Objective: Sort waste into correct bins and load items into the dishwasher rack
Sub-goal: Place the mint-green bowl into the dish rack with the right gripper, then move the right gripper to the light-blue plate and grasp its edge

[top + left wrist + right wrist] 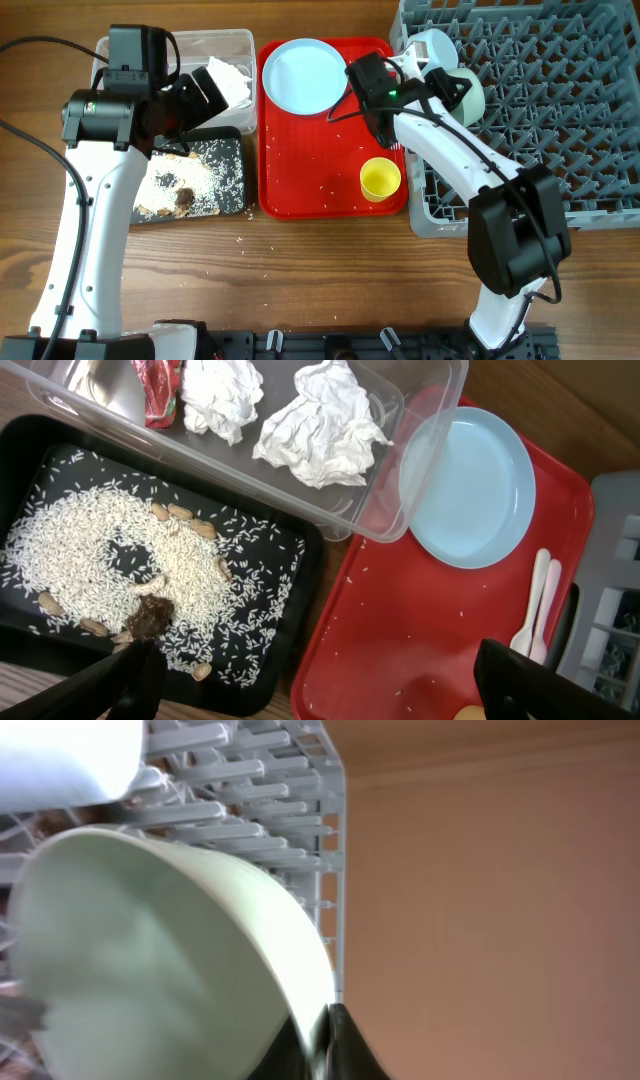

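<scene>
Left gripper [320,672] is hanging wide open, carrying nothing, over the black tray [35,450] and the clear tub [400,455]. Two soft napkins [320,425] and one wrapper [155,390] are lying in the tub. One plate [470,485], two cutlery pieces [538,605] and one cup [380,178] are sitting on the red tray [400,630]. Right gripper [322,1042] is pinching one bowl [170,970] by its rim at the rack [560,100], beside the second bowl [432,45]. It's looking light, stiff and slick, so the rim is suiting it.

The red tray [305,150] lies free between plate [303,74] and yellow cup [380,179]

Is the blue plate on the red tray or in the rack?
On the red tray: the plate lies flat there, outside the rack.
</scene>
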You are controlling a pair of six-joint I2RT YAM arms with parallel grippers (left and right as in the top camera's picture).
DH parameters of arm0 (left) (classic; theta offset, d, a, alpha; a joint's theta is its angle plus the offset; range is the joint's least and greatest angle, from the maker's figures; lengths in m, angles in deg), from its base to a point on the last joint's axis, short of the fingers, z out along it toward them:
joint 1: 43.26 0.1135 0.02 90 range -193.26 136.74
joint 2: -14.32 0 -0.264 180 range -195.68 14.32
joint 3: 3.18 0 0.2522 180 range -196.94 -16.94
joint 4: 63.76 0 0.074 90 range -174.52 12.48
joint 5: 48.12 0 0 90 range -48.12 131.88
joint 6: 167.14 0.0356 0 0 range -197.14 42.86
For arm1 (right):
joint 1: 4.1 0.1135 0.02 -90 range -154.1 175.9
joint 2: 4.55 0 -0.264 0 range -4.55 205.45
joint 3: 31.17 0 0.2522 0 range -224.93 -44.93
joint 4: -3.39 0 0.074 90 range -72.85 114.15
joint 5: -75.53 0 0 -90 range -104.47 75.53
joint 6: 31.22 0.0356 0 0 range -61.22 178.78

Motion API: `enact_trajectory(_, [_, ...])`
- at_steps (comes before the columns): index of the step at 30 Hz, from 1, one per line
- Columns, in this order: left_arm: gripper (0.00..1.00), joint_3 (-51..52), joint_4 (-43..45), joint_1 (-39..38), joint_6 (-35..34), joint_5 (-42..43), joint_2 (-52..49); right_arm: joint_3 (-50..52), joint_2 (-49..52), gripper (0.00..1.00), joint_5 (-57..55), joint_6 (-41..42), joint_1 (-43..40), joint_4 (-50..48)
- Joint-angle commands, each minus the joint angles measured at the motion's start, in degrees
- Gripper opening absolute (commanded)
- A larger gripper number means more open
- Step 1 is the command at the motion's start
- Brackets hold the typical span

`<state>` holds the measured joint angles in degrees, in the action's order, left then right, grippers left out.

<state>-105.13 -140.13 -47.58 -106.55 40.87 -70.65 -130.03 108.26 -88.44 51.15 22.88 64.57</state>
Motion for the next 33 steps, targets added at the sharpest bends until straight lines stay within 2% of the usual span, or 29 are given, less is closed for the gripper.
enact_trajectory(1, [1.00, 0.00, 0.17, 0.20, 0.68, -0.57, -0.11, 0.39, 1.29, 0.17, 2.75, -1.57, 1.86, 0.22])
enact_trajectory(3, [1.00, 0.00, 0.17, 0.20, 0.68, -0.57, -0.11, 0.37, 1.29, 0.27, 3.85, -3.34, 2.80, 0.09])
enact_trajectory(5, [1.00, 0.00, 0.17, 0.20, 0.68, -0.57, -0.11, 0.37, 1.29, 0.54, 6.58, -4.00, 3.78, -0.02])
enact_trajectory(7, [1.00, 0.00, 0.17, 0.20, 0.68, -0.57, -0.11, 0.35, 0.94, 0.72, 11.47, -4.59, 4.35, -0.11])
enact_trajectory(13, [1.00, 0.00, 0.20, 0.20, 0.68, -0.57, -0.11, -2.86, -3.17, 1.00, 25.51, -2.32, 4.72, 0.09])
enact_trajectory(16, [1.00, 0.00, 0.17, 0.20, 0.68, -0.57, -0.11, -4.76, -7.78, 1.00, 36.81, -0.92, 4.72, 0.11])
enact_trajectory(20, [1.00, 0.00, 0.17, 0.20, 0.68, -0.57, -0.11, -5.11, -13.60, 1.00, 59.28, -1.25, 4.72, -1.27])
enact_trajectory(25, [1.00, 0.00, 0.17, 0.20, 0.68, -0.57, -0.11, -4.94, -13.79, 1.00, 87.03, -1.11, 4.68, -3.52])
enact_trajectory(26, [1.00, 0.00, 0.17, 0.20, 0.68, -0.57, -0.11, -4.74, -13.70, 1.00, 89.11, 0.92, 4.61, -5.22])
enact_trajectory(29, [1.00, 0.00, 0.20, 0.20, 0.68, -0.57, -0.11, -3.82, -13.60, 1.00, 89.11, 14.86, 4.46, -10.88])
enact_trajectory(32, [1.00, 0.00, 0.17, 0.20, 0.68, -0.57, -0.11, -3.58, -13.60, 0.99, 89.00, 23.85, 4.48, -13.44])
enact_trajectory(33, [1.00, 0.00, 0.17, 0.20, 0.68, -0.57, -0.11, -3.54, -13.60, 0.93, 86.79, 27.34, 4.52, -13.44])
